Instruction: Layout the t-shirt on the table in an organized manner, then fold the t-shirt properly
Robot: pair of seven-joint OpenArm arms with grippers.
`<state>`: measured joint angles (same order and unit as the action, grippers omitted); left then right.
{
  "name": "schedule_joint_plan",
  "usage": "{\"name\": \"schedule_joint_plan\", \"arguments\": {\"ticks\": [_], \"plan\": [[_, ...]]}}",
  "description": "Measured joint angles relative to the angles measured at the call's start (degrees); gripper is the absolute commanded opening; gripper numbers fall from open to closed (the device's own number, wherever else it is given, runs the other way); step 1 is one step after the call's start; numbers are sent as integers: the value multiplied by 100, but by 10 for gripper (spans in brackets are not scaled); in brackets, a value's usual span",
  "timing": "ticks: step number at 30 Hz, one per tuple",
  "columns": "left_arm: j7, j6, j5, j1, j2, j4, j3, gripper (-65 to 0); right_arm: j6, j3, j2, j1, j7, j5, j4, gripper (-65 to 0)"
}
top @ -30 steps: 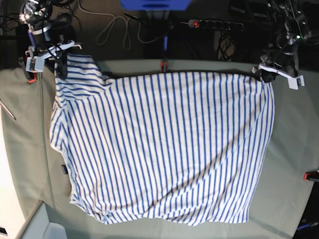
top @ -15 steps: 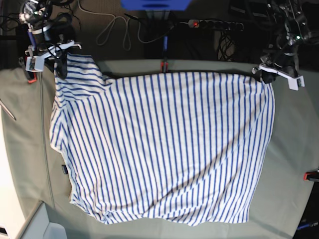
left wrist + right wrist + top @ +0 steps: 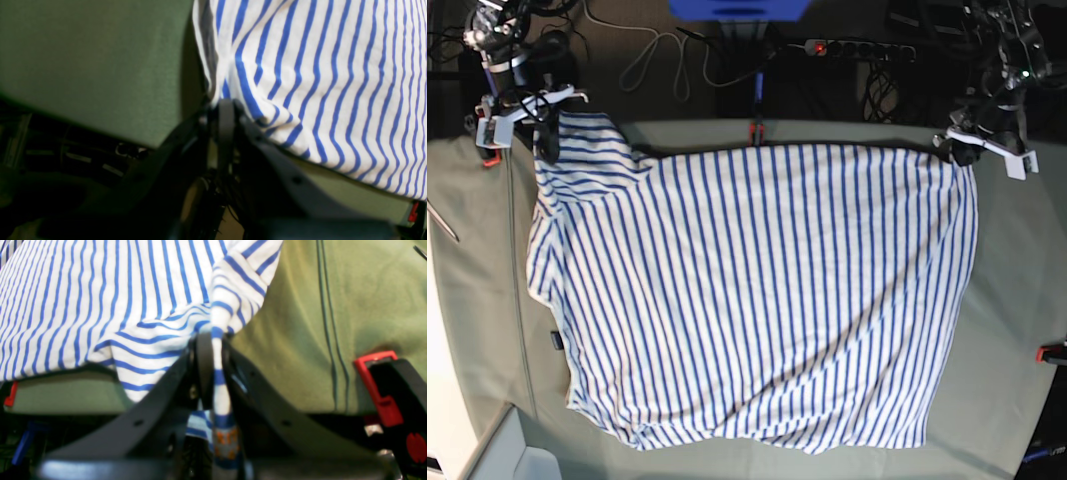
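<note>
The striped white and blue t-shirt (image 3: 747, 290) lies spread over the green table (image 3: 1017, 280). My right gripper (image 3: 549, 140) is at the far left corner of the table in the base view, shut on the t-shirt's corner. The right wrist view shows that striped cloth (image 3: 218, 373) pinched between the black fingers. My left gripper (image 3: 959, 152) is at the far right corner, shut on the other top corner of the t-shirt (image 3: 253, 110). A small dark tag (image 3: 556, 340) shows at the shirt's left edge.
Red clamps (image 3: 755, 130) (image 3: 1052, 352) (image 3: 377, 386) sit on the table's edges. Cables and a power strip (image 3: 857, 48) lie behind the far edge. A white box corner (image 3: 512, 455) stands at the front left.
The right gripper has shifted very slightly with the shirt corner. The left gripper and the rest of the shirt look unchanged.
</note>
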<state>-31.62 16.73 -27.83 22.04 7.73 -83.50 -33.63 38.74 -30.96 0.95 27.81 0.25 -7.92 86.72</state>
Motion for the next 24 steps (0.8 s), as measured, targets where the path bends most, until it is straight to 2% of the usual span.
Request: {"name": "schedule_joint_plan", "arguments": {"ticks": [24], "plan": [[17,0,0,15,-2,-4,0,-648,0,-166,2,4,2,-2,-4,-650]]}}
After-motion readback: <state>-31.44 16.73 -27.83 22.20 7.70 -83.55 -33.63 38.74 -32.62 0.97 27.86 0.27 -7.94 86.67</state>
